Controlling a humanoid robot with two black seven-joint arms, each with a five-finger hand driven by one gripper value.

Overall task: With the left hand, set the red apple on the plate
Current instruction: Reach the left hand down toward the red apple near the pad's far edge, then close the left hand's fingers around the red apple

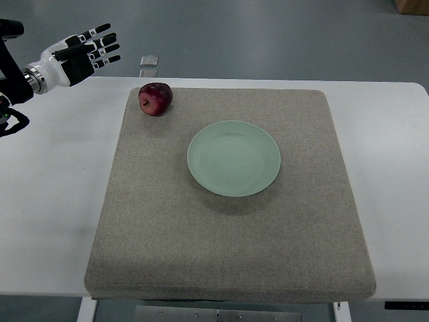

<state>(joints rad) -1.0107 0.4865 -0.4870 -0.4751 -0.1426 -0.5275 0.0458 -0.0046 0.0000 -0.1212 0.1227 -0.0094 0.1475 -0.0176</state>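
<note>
The left arm [17, 74] is cut off by the left edge of the frame. A brown object [410, 5] at the upper right corner is cropped and cannot be identified. The table [47, 201] top is cut off at the left and right edges.

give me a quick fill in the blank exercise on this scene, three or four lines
1. The red apple lies on the grey mat near its far ____ corner.
2. The green plate holds ____.
3. The left hand, fingers spread, holds ____.
4. The apple and the plate are ____, not touching.

Missing words: left; nothing; nothing; apart
</note>
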